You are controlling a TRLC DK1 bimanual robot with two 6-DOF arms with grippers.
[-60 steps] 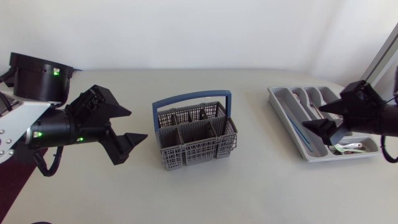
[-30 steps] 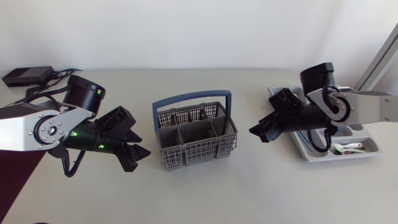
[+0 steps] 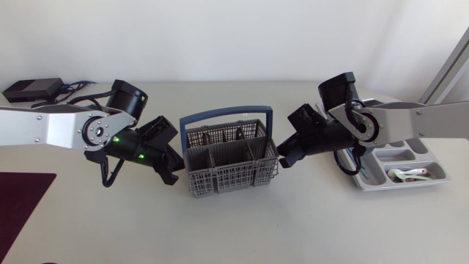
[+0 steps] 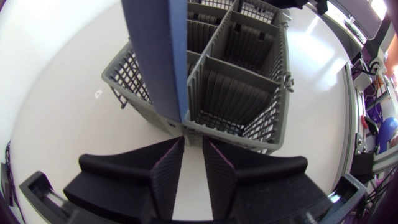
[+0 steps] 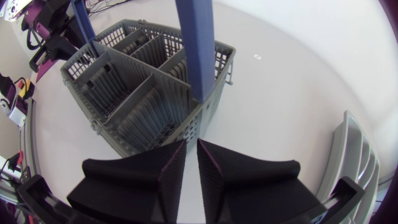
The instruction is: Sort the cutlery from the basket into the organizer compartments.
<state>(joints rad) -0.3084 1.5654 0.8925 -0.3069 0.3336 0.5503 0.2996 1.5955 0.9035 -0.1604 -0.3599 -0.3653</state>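
Grey plastic lattice makes up the cutlery basket [image 3: 230, 163], which stands at the middle of the pale worktop [image 3: 234, 227]. Its blue plastic handle [image 3: 227, 116] arches over it from one short end to the other. Inner walls split the basket into several compartments. The far ones look empty.

The left arm [image 3: 51, 128] comes in from the left side. Its matte black left gripper [image 4: 193, 140] is at the basket's left end, just below where the handle joins the wall. The two wedge fingers are drawn close, with only a thin slit of worktop showing between them, and they hold nothing. Their tips lie right by the upper part of the lattice wall; whether they touch it I cannot tell.

The right arm [image 3: 418, 121] reaches in from the right, crossing over the far end of the light grey plastic organizer tray [image 3: 432, 180], which lies well apart from the basket at the worktop's right side. The right gripper [image 5: 191, 143] is at the basket's right end, again under the handle's foot. Its fingers are likewise nearly together around a narrow gap and grip nothing. Their tips are just beside the wall.

A pale utensil [image 3: 410, 174] lies in the tray's near compartment. A flat black box [image 3: 31, 89] with cables lies at the worktop's far left corner.
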